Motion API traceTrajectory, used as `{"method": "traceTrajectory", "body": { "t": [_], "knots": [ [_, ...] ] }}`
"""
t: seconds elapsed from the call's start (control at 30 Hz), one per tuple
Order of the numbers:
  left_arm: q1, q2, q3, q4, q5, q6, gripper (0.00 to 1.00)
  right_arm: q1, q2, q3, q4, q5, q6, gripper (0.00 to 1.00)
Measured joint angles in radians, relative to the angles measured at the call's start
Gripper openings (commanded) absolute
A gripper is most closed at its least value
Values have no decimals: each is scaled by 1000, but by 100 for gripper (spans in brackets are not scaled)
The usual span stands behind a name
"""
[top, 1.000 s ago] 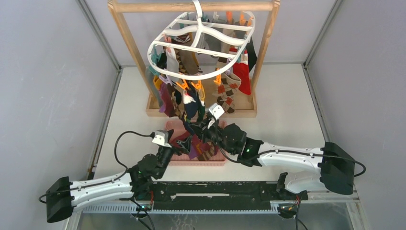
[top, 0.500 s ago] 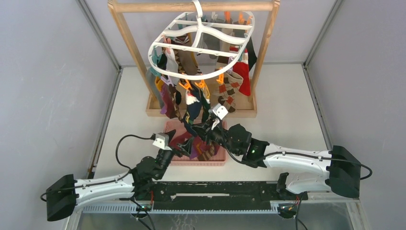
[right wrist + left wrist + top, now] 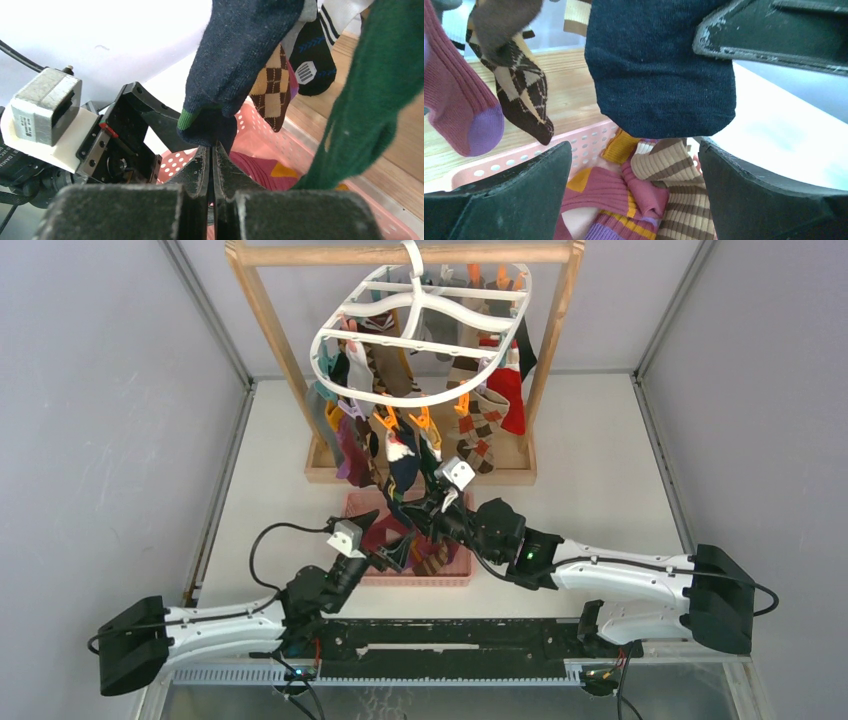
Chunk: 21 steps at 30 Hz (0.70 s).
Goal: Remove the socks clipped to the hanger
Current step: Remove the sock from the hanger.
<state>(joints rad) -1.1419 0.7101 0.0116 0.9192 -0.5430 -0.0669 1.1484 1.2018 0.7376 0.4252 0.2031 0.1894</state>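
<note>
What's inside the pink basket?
A pile of socks: a brown-and-beige striped sock, others pink with mustard and purple. They cover part of the basket floor, so anything underneath is hidden.

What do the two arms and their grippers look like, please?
The left arm and right arm have white links, black joints, black base blocks and thin black cables. Each wrist carries a small grey-and-white camera box. The left gripper and right gripper have scuffed black fingers.
</note>
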Motion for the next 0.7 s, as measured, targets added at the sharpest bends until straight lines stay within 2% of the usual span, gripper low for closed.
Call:
{"method": "traceTrajectory", "body": {
  "t": [0.23,0.7],
  "knots": [
    [0,71,3,28,2,19,100,2,-2,0,-27,-10,0,3],
    [0,76,20,52,27,42,100,5,-2,-11,-37,-28,0,3]
  ]
}}
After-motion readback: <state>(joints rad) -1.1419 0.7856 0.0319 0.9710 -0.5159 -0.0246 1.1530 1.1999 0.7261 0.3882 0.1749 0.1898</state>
